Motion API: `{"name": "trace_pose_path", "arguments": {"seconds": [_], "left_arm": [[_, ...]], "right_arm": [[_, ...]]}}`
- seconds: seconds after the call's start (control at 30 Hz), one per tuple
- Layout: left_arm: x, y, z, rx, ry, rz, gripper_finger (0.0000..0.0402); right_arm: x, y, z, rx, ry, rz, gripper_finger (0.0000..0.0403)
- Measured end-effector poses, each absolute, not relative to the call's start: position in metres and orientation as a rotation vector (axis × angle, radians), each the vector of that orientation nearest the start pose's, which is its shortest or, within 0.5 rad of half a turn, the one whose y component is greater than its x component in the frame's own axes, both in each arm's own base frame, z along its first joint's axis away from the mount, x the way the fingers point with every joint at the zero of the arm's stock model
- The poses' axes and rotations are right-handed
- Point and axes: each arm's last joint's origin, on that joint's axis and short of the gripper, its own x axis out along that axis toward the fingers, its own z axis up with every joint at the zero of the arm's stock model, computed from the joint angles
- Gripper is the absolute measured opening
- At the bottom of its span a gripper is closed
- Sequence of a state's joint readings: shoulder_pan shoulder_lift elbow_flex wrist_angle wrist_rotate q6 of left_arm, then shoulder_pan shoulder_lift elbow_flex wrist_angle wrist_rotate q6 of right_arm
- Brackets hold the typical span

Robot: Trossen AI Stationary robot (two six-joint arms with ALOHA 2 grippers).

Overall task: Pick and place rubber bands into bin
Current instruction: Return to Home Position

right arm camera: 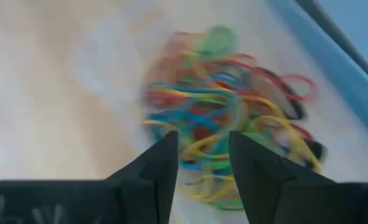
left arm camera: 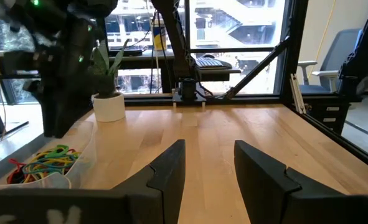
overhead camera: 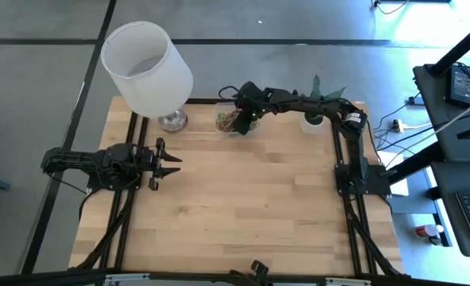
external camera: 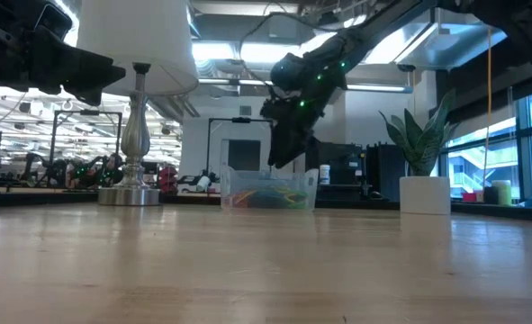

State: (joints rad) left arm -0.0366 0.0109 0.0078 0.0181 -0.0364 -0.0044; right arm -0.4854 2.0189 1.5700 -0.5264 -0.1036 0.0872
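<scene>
Some of the bin (overhead camera: 223, 121) out of sight beneath the right gripper (overhead camera: 249, 121)

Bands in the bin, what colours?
Mixed: yellow, red, green, blue bands; right wrist view shows them best.

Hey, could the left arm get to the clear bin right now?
Probably not cleanly. The right gripper hangs directly over the bin, and the lamp base stands beside it on the side nearer the open left gripper.
</scene>
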Motion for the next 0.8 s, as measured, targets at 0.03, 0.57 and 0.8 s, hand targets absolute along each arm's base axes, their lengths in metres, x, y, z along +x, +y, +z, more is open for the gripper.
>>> {"name": "trace_pose_path", "arguments": {"seconds": [0.03, 0.57, 0.8], "left_arm": [[0.098, -0.003, 0.167, -0.005, -0.015, 0.0, 0.0131], [0.098, -0.003, 0.167, -0.005, -0.015, 0.0, 0.0131], [0.098, -0.003, 0.167, -0.005, -0.015, 0.0, 0.0131]], "right_arm": [[0.386, -0.199, 0.214, 0.356, 0.91, -0.353, 0.0144], [0.359, -0.132, 0.277, 0.214, 0.766, -0.132, 0.0013], [0.332, -0.064, 0.224, 0.303, 0.705, -0.043, 0.0004]]}}
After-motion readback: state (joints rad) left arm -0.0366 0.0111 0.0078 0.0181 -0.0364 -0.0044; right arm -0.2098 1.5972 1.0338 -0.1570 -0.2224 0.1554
